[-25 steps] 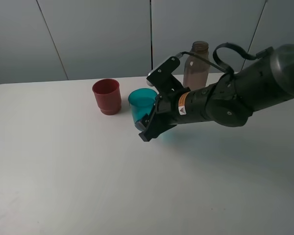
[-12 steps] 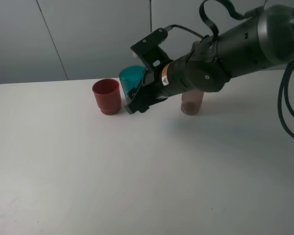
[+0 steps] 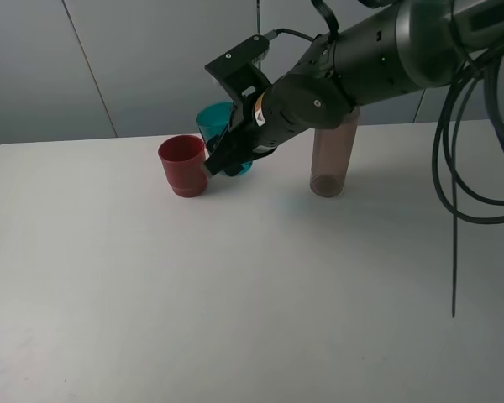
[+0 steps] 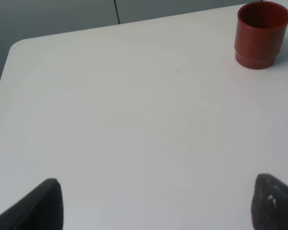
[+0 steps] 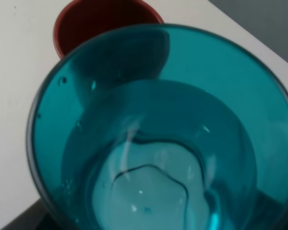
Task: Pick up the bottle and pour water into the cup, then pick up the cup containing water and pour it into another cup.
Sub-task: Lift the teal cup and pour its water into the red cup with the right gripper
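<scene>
1. Right jaws clamped on cup (image 3: 215,118), water inside, held off worktop (image 3: 235,294), just beside red cup (image 3: 183,164).
2. Left jaws wide apart, empty.
3. Centre lip over red rim; tip slowly.

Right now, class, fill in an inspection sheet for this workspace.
Surface: white table, no spill seen.
Job's things: teal cup held off the table beside the red cup, water inside; bottle upright, top hidden by the arm.
Clutter: nothing seen.
Claws: right claw shut on the teal cup; left claw open, empty.
Cables: black cables hang at the right.
Surroundings: grey panelled wall.
</scene>
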Controlling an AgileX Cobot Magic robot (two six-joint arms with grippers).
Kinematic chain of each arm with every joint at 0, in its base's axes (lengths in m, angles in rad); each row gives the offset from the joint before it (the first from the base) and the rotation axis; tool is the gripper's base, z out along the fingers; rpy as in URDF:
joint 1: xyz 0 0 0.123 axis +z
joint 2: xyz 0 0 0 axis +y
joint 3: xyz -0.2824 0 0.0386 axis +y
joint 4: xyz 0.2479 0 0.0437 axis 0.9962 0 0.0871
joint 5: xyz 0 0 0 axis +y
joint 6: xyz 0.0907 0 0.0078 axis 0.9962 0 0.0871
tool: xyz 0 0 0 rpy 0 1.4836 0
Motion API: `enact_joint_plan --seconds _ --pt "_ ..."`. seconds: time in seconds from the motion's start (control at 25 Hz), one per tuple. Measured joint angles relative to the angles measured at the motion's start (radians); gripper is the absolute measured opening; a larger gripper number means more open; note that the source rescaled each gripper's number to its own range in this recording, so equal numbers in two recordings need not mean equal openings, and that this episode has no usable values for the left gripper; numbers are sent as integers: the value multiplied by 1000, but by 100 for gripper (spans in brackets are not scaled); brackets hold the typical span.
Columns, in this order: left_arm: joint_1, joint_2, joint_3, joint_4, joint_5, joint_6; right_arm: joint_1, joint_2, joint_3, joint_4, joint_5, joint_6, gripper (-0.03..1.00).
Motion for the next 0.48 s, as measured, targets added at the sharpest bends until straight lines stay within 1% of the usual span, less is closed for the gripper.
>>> enact_joint_plan --seconds 0.36,0.48 --pt "0 0 0 0 0 0 9 83 -154 -2 88 4 11" --pt "0 0 0 0 0 0 9 113 -201 -39 115 19 11"
